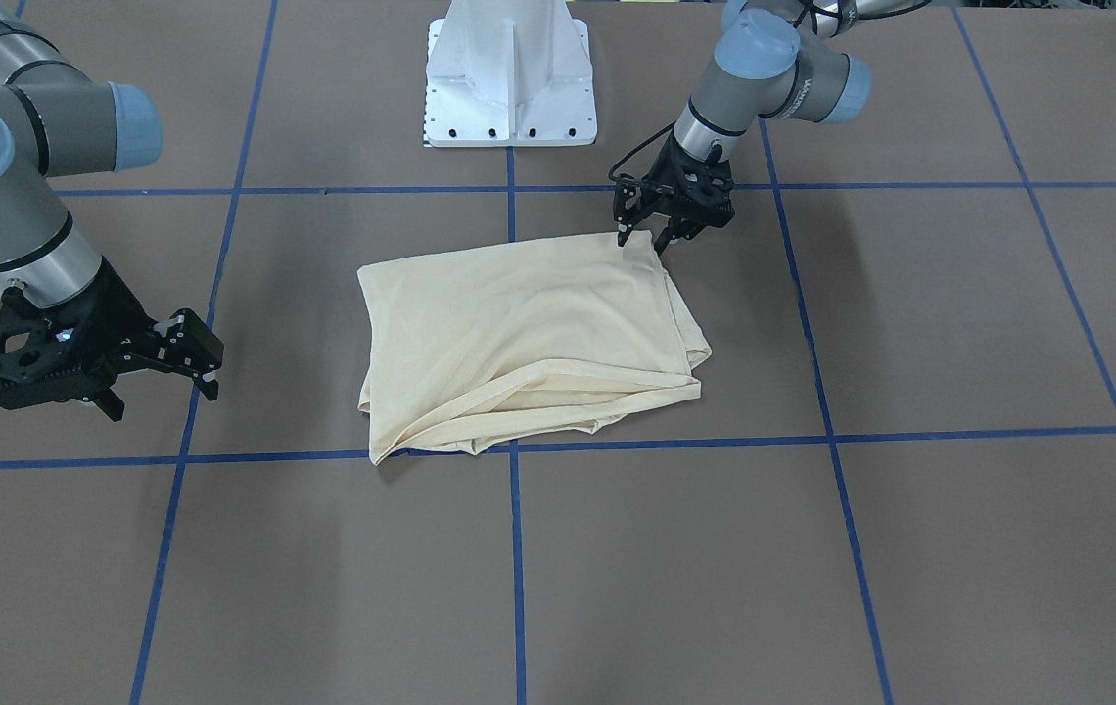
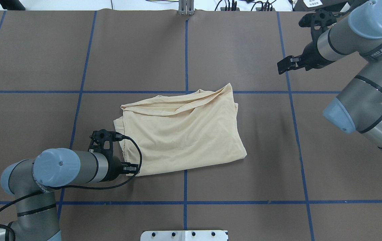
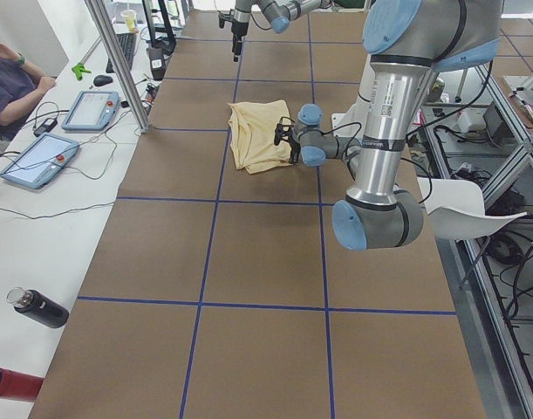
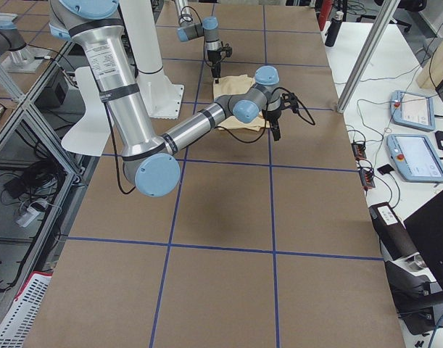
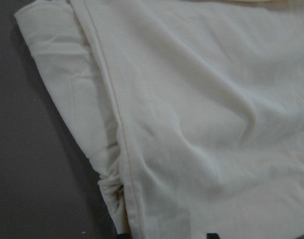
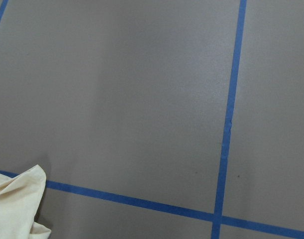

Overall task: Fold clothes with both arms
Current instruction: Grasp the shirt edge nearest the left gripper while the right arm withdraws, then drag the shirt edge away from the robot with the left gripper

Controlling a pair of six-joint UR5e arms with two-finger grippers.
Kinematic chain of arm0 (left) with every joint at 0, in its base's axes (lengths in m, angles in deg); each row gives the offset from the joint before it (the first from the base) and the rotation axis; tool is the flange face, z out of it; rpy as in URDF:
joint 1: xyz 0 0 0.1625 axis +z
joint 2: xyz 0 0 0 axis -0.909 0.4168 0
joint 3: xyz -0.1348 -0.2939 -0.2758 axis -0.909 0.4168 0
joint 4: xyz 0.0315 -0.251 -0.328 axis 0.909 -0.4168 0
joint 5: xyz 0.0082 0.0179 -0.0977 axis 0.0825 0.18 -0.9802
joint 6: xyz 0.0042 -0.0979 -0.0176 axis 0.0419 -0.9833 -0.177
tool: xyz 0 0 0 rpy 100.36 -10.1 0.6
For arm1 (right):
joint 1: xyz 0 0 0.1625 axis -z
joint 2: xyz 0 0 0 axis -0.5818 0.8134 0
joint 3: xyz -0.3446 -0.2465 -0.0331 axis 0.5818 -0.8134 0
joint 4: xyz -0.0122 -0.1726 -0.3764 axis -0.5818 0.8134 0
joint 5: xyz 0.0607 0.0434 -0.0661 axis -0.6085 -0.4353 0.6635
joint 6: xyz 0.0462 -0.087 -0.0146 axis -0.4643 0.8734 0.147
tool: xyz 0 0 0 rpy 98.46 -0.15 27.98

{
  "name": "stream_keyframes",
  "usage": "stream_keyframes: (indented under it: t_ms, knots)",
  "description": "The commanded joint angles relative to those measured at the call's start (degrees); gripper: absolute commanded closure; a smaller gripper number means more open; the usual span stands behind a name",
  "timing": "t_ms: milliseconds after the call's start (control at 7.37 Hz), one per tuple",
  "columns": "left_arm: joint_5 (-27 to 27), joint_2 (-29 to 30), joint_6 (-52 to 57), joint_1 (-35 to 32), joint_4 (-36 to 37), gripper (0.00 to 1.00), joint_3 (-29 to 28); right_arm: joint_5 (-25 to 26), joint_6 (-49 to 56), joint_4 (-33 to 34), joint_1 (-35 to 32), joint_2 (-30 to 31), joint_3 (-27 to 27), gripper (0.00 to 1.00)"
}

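Note:
The cream-yellow shirt [image 1: 529,343] lies folded in a rough rectangle mid-table, plain side up; its print is hidden. It also shows in the overhead view [image 2: 184,134]. My left gripper [image 1: 643,240] is open and low at the shirt's near left corner, with a finger on either side of the edge [image 2: 125,152]. The left wrist view is filled with the cloth [image 5: 191,124] and its hem. My right gripper [image 1: 166,392] is open and empty, raised above bare table well off to the shirt's right. The right wrist view shows only a shirt corner [image 6: 17,209].
The white pedestal base [image 1: 511,78] stands at the table's near edge. Blue tape lines [image 2: 186,50] grid the brown table. Tablets [image 3: 92,109], a dark bottle [image 3: 39,307] and a seated operator [image 3: 9,78] are beside the table's far side.

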Motion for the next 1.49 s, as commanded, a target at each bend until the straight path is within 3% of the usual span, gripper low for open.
stream_keyframes:
  t_ms: [0, 407, 814, 949, 1085, 1356]
  knots:
    - [1.3, -0.17, -0.02, 0.27, 0.25, 1.0, -0.16, 0.07, -0.01, 0.0, 0.06, -0.22, -0.11, 0.0]
    - [1.05, -2.27, 2.69, -1.56, 1.12, 1.0, 0.36, 0.07, -0.63, -0.09, 0.15, -0.31, -0.28, 0.0]
    - [1.05, -0.88, 19.34, -15.23, 9.01, 1.0, -2.08, 0.16, -0.8, 0.0, 0.32, -0.39, -0.29, 0.0]
    - [1.14, 5.13, 24.89, -20.94, 9.56, 1.0, -9.84, 0.16, -0.89, 0.0, 0.41, -0.39, -0.37, 0.0]
    - [1.14, 15.02, 27.9, -24.65, 9.13, 1.0, -22.45, 0.16, -0.89, -0.09, 0.58, -0.39, -0.29, 0.0]
    - [0.96, 27.03, 35.62, -31.43, 5.02, 1.0, -38.76, 0.25, -0.98, -0.09, 0.67, -0.39, -0.2, 0.0]
